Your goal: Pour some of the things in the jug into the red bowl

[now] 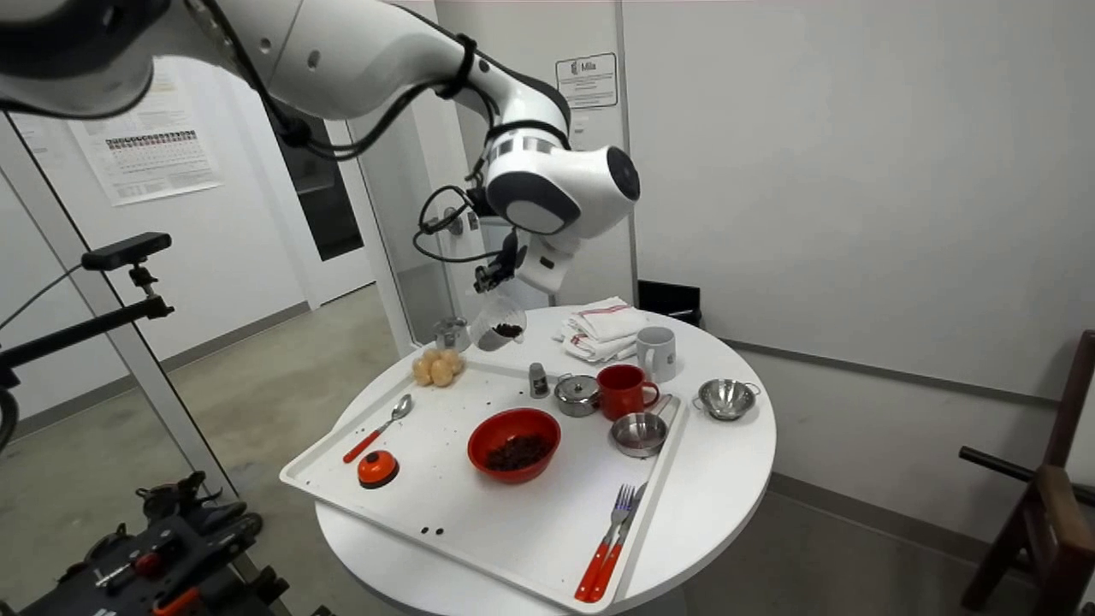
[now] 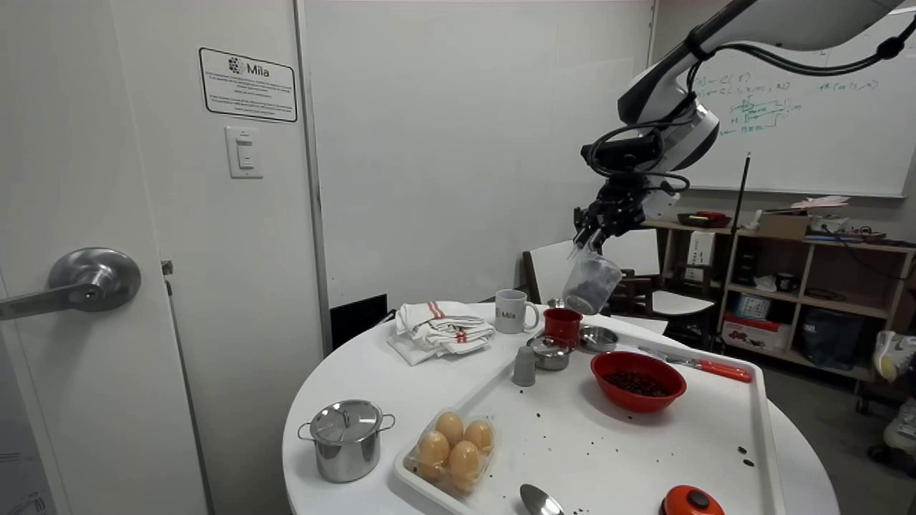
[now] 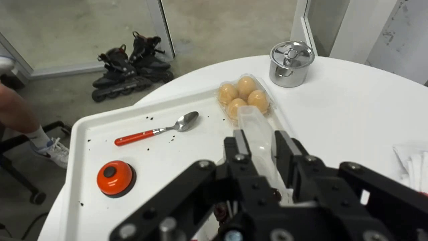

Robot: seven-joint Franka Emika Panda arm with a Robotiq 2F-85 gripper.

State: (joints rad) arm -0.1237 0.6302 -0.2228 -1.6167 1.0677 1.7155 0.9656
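A: ok so your white surface carries the tray, and your target, the red bowl, sits on that.

B: yep. your tool is clamped on the jug by its handle, and you've got the jug tilted in mid-air, roughly above the bowl. can't tell if it's dead centre tho.

A: dark pieces are in the bowl and some in the jug too, so I'd guess you're done pouring. carry the jug back, then set it down. you only need *some*, so stop here.

B: +1. stray bits on the tray, so a quick tip could scatter more on you.
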